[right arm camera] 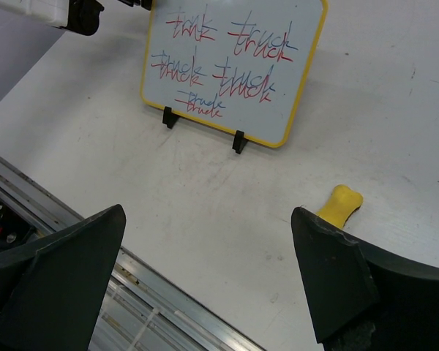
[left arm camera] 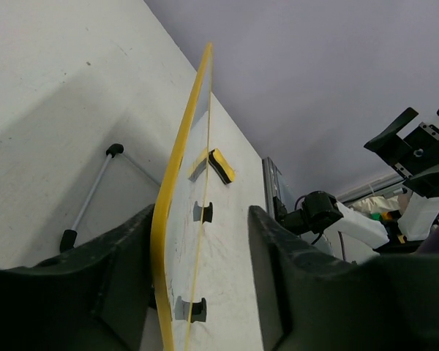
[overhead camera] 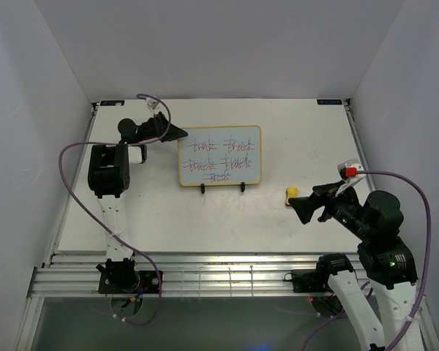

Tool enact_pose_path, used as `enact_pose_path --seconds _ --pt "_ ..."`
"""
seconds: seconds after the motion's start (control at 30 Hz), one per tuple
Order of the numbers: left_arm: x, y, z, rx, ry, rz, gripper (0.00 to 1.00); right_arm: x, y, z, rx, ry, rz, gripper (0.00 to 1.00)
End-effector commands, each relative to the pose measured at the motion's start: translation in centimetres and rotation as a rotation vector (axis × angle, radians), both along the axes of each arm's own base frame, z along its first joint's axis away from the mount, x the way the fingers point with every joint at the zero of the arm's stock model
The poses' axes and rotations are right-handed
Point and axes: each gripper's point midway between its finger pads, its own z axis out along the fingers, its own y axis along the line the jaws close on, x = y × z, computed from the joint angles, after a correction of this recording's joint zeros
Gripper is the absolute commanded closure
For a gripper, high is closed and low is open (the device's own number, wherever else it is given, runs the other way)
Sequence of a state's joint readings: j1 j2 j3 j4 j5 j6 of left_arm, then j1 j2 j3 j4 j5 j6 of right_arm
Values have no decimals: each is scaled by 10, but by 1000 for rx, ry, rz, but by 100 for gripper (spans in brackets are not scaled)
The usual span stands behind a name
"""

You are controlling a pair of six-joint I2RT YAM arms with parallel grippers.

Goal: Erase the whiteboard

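The whiteboard [overhead camera: 219, 155] stands tilted on a black wire stand [overhead camera: 222, 189] at mid-table and bears red and blue scribbles. It also shows in the right wrist view [right arm camera: 234, 66]. My left gripper [overhead camera: 181, 133] is open at the board's left edge. In the left wrist view its jaws straddle the yellow rim [left arm camera: 177, 168], with a clear gap on the right side. The yellow eraser [overhead camera: 292, 194] lies on the table right of the board. My right gripper [overhead camera: 307, 208] is open and empty, just near-right of the eraser [right arm camera: 339, 204].
An aluminium rail [overhead camera: 227, 274] runs along the table's front edge. Grey walls close in the left, right and back. The stand's rear leg [left arm camera: 91, 197] sticks out behind the board. The eraser [left arm camera: 221, 165] shows beyond the board in the left wrist view.
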State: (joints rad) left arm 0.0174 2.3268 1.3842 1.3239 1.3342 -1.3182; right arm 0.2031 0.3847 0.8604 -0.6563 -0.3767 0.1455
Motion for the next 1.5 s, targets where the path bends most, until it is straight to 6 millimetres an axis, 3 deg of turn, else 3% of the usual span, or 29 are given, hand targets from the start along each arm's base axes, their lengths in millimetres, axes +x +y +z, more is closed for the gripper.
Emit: enact_pose_path --seconds 0.0,0.2,0.23,0.3,0.57,0.73,0.8,1.23,1.33,1.47 --pt "1 -1 13 14 -141 -26 42 -2 2 15 -2 -43 23 0" --pt "3 -1 10 16 -133 -30 53 -2 2 14 -4 -43 20 0" --pt "-3 -17 9 16 -132 -69 54 -2 2 14 -3 -42 20 0" --pt "-5 -20 7 20 -133 -80 55 -1 2 13 -3 -39 20 4" --pt "-3 -22 2 19 -117 -95 71 -2 1 12 -5 -42 20 5" --pt "1 -23 6 15 -120 -92 96 -4 2 13 -10 -47 28 6" --pt "0 -22 8 14 -138 -99 100 -3 1 12 -12 -46 25 6" --pt "-13 -24 36 11 -202 -115 100 -2 2 7 -13 -40 25 7" --pt "-18 -26 54 -12 -235 -99 100 3 -2 2 -20 -31 -2 7" --pt "-23 -29 94 -51 -307 -62 100 14 -8 -9 -17 12 -68 2"
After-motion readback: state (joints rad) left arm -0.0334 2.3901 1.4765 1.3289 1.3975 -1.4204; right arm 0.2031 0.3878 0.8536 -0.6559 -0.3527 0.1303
